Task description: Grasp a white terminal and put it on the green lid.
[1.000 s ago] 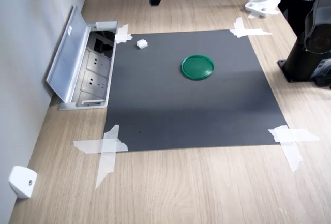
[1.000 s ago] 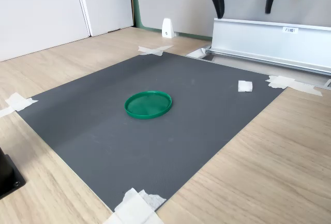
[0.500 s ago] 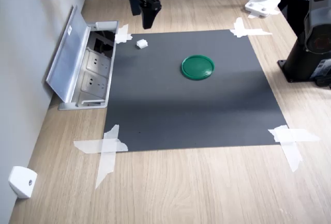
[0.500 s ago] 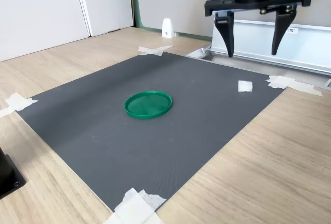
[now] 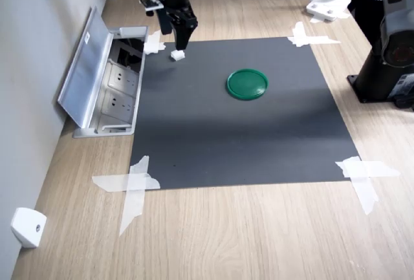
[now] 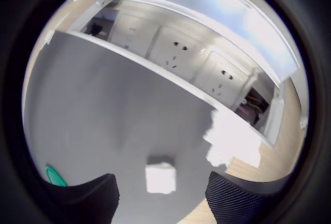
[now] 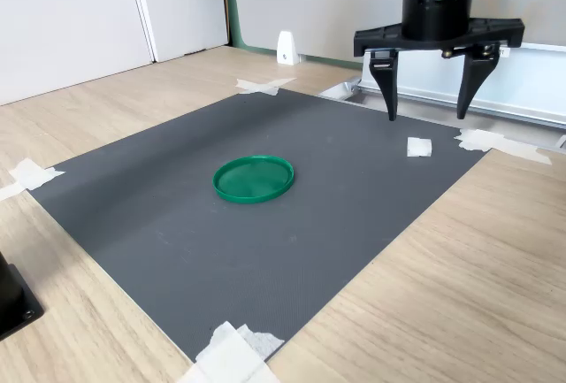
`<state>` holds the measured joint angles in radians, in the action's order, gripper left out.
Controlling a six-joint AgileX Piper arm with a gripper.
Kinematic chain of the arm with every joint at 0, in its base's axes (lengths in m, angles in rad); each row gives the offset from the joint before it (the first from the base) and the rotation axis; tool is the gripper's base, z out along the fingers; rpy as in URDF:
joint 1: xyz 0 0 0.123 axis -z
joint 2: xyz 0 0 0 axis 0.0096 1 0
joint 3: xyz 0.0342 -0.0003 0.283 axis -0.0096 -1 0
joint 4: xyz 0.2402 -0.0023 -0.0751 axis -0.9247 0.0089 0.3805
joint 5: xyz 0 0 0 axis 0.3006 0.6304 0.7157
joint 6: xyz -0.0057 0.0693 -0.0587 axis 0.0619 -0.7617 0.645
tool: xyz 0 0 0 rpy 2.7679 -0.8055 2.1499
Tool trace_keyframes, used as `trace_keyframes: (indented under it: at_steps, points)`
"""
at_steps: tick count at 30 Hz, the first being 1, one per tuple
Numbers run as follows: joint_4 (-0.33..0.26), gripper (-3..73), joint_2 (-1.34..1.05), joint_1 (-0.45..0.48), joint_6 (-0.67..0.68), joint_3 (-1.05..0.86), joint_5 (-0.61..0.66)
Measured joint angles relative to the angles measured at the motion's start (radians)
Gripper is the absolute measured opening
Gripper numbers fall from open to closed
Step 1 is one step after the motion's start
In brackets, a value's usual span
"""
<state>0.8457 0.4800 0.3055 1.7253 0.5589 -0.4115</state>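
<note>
We see a pale wood-grain surface (image 5: pixel 259 235) under a matt dark-grey mat (image 7: pixel 292 224) of fine, rough texture. The green lid (image 7: pixel 254 178) looks like smooth, slightly glossy plastic. The socket box's cover (image 5: pixel 83 66) is brushed metal; the claw (image 7: pixel 424 116) is matt black.

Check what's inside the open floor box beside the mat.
Inside the floor box, wall sockets sit in a row, with some wiring at one end. Its raised lid hides the far side in the second exterior view.
</note>
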Motion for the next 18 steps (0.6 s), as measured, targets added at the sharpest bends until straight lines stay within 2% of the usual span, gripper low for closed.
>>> trace_keyframes:
  at_steps: [4,13,18]
  points:
    - [0.009,70.9,0.002,-0.009,-0.004,0.000,0.000]
    - [0.069,70.9,0.049,-0.008,-0.006,0.000,0.000]
    - [0.075,70.9,0.064,-0.008,-0.004,0.000,-0.009]
